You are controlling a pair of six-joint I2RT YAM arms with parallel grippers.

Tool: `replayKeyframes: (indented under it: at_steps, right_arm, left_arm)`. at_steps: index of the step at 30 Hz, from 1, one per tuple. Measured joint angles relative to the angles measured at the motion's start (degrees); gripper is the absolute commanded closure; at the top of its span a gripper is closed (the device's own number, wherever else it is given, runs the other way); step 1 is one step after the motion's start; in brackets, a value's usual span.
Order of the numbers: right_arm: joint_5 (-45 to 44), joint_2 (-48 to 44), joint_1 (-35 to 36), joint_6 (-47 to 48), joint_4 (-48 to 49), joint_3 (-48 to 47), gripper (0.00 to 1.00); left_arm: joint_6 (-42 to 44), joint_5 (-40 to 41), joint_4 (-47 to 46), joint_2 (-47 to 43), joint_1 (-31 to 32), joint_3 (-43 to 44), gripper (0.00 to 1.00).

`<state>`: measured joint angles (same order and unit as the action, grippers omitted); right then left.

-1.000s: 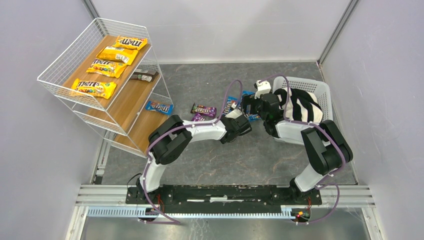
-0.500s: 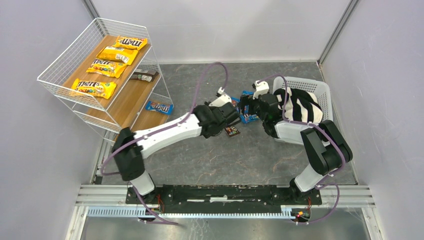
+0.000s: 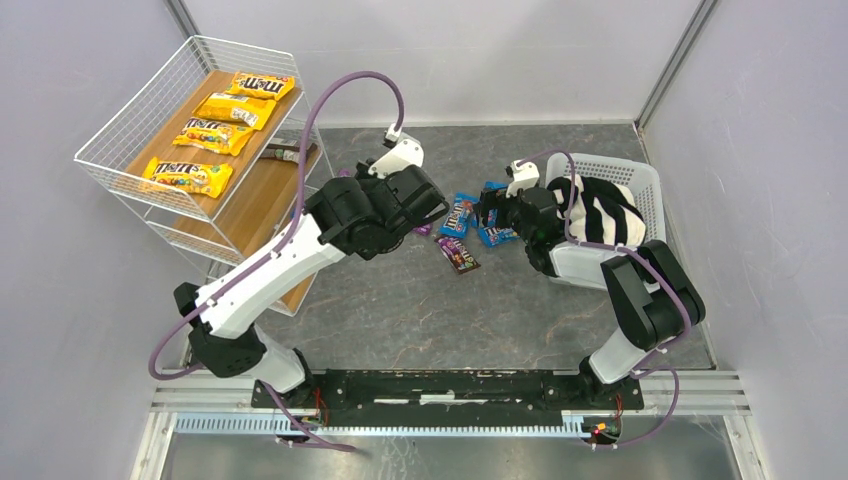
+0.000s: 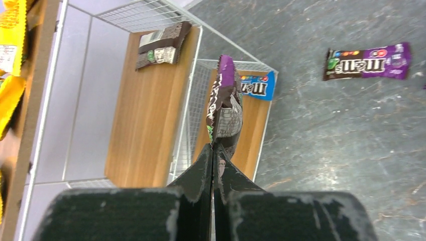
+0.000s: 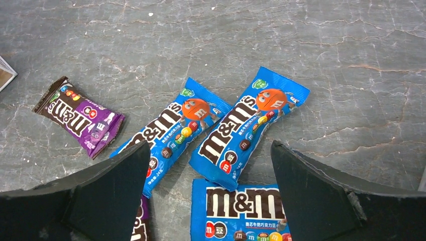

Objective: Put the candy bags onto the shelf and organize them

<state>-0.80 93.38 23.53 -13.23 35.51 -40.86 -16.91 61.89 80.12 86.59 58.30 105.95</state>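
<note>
Here, purple-brown candy bag [image 4: 224, 108], edge-on, in left end effector [image 4: 212, 149]

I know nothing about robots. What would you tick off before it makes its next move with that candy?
1. Grip: the left pincer is shut on the purple packet, which stands upright. Ok.
2. Room on the shelf: the middle board holds only one dark packet, at one end. Ok.
3. Purple packet clear of the shelf's wire rim: depth is unclear. Cannot tell.
4. The right pincer is open and empty above the blue packets. Ok.
5. The two pincers are not touching each other in the top view. Ok.
</note>
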Motion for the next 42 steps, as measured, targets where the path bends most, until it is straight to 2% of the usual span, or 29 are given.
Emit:
replayKeyframes:
  at_steps: [7, 13, 21, 30, 37, 42]
  right_arm:
    - [0.4, 0.0, 0.0, -0.5, 0.5, 0.2, 0.02]
    - [1.7, 0.0, 0.0, -0.9, 0.8, 0.2, 0.02]
    - [2.9, 0.3, 0.0, -1.6, 0.9, 0.2, 0.02]
    - [3.5, 0.3, 0.0, -2.0, 0.9, 0.2, 0.02]
    - [3.7, 0.3, 0.0, -2.0, 1.2, 0.2, 0.02]
    - [3.7, 0.3, 0.0, -2.0, 1.3, 0.2, 0.02]
  left_arm:
    - [0.0, 6.7, 2.7, 1.1, -2.7, -0.8, 0.98]
    - [0.0, 12.1, 3.2, 0.5, -11.9, -2.0, 0.98]
    - [0.0, 18.6, 3.3, -1.6, -15.0, -4.1, 0.98]
    - [0.1, 18.5, -0.9, -1.9, -21.9, -13.0, 0.98]
    - [0.1, 18.1, -1.8, -1.4, -22.9, -14.7, 0.98]
    - [2.0, 17.1, -5.8, -0.2, -23.5, -18.8, 0.98]
